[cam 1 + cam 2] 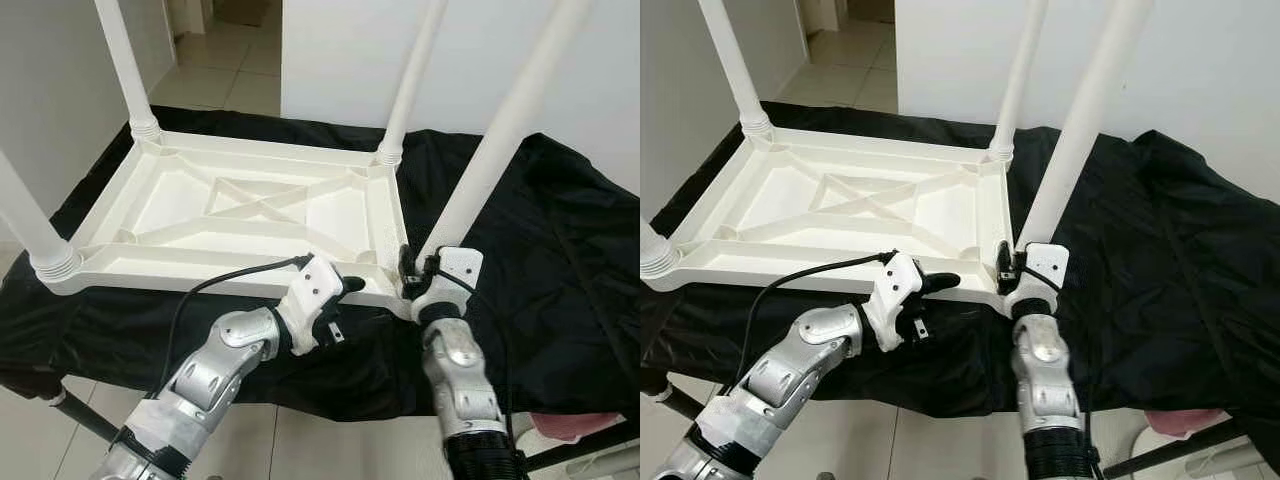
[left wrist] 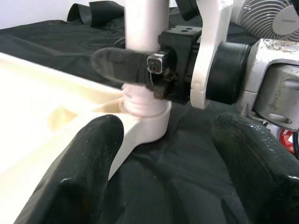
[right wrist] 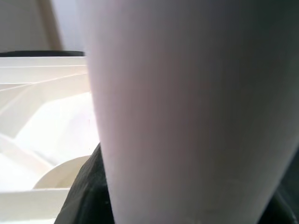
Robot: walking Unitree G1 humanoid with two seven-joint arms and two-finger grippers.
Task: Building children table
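Black cloth (image 1: pixel 560 250) covers the tabletop, draped over its near edge. White plastic children's table (image 1: pixel 250 215) lies upside down on the cloth, ribbed underside up, left of centre. Three legs stand in its corners: far left leg (image 1: pixel 125 60), far right leg (image 1: pixel 415 75), near left leg (image 1: pixel 25 220). Fourth leg (image 1: pixel 505 125) is at the near right corner socket (image 2: pixel 145 119), leaning right. Right gripper (image 1: pixel 412 268) is around this leg just above the socket, jaws open, not gripping it. Left gripper (image 1: pixel 345 288) sits at the table's near edge, just left of that corner, jaws spread, holding nothing. Fan (image 2: pixel 271 18) behind.
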